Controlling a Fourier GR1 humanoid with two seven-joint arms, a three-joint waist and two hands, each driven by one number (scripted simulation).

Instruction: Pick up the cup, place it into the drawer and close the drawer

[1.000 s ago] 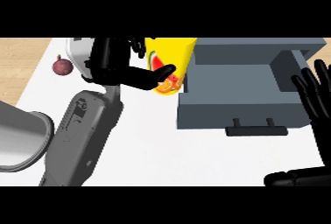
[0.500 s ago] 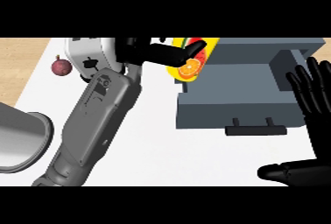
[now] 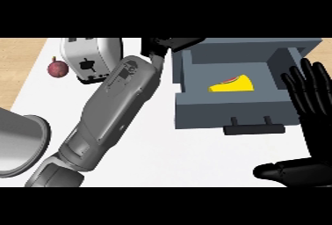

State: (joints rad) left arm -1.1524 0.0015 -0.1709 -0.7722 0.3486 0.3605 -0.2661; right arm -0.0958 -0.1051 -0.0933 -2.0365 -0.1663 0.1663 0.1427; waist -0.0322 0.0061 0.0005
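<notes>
Head view: the yellow cup [image 3: 232, 84] now lies on its side inside the open drawer [image 3: 228, 114], released from the left hand [image 3: 170, 43] that carried it half a second ago; whether that hand's fingers are spread cannot be told. The right hand [image 3: 310, 110] rests with fingers spread beside the drawer. Only closing the drawer appears to remain.

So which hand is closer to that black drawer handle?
The right hand: it is open just right of the drawer handle. The left hand sits beyond the drawer's far left corner, farther off.
</notes>
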